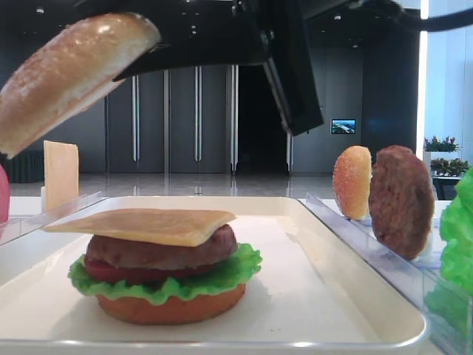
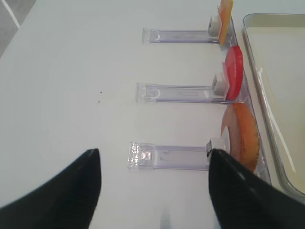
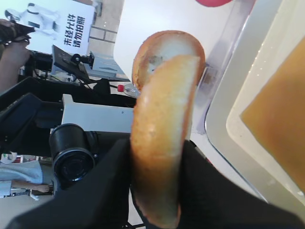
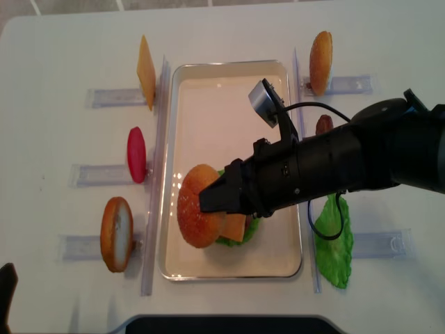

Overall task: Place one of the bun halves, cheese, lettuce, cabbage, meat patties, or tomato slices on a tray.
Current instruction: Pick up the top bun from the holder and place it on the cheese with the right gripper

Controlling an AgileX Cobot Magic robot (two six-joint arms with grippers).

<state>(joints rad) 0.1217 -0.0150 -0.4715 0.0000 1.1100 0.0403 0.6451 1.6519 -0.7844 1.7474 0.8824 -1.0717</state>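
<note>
My right gripper (image 4: 212, 198) is shut on a golden bun half (image 4: 198, 205), gripping it across its thickness. It hangs tilted over the left part of the white tray (image 4: 215, 118), just above and beside a stacked burger. The stack's top layer is a cheese slice (image 1: 148, 222), over a meat patty (image 1: 159, 251), lettuce (image 1: 177, 285) and an orange-brown base (image 1: 170, 307). In the right wrist view the bun half (image 3: 162, 143) fills the gap between the black fingers (image 3: 109, 181). My left gripper (image 2: 153, 155) stands open over bare table beside the left racks, holding nothing.
Clear racks flank the tray. On the left stand a cheese slice (image 4: 146, 69), a tomato slice (image 4: 136, 154) and a bun half (image 4: 116, 233). On the right are a bun half (image 4: 320, 52), a meat patty (image 4: 324, 124) and lettuce (image 4: 334, 243).
</note>
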